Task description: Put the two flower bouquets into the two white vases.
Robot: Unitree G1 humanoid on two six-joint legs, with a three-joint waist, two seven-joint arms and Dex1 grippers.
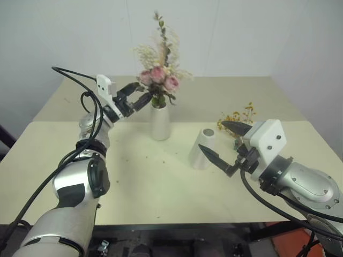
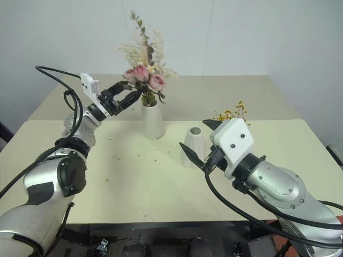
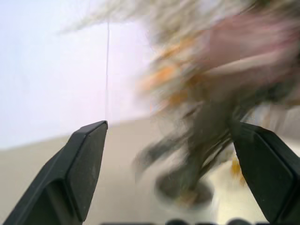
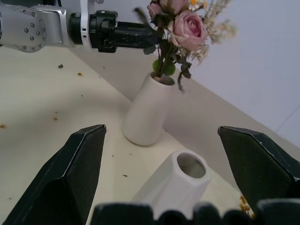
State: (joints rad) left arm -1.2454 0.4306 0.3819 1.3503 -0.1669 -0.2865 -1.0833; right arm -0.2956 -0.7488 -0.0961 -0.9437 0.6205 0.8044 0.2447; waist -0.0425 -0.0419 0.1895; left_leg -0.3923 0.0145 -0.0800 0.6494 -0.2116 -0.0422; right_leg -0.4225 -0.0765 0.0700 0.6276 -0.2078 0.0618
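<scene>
Black-fingered left claw (image 1: 140, 96), matte tapered vase (image 1: 160, 122)

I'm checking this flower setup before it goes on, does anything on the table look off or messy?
Mostly tidy. The rose bouquet stands in one white vase; the second vase is upright but empty. The yellow-orange bouquet still lies flat on the table, and small crumbs of petals are scattered across the tabletop.

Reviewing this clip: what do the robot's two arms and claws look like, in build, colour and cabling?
Both arms are silver-grey metal shells with black joint rings. Each wrist carries a white block-shaped housing, with small dark screw holes visible on the right one. The left claw and right claw each have two black, pointed, wedge-shaped fingers. Loose black cables loop along both forearms.
</scene>
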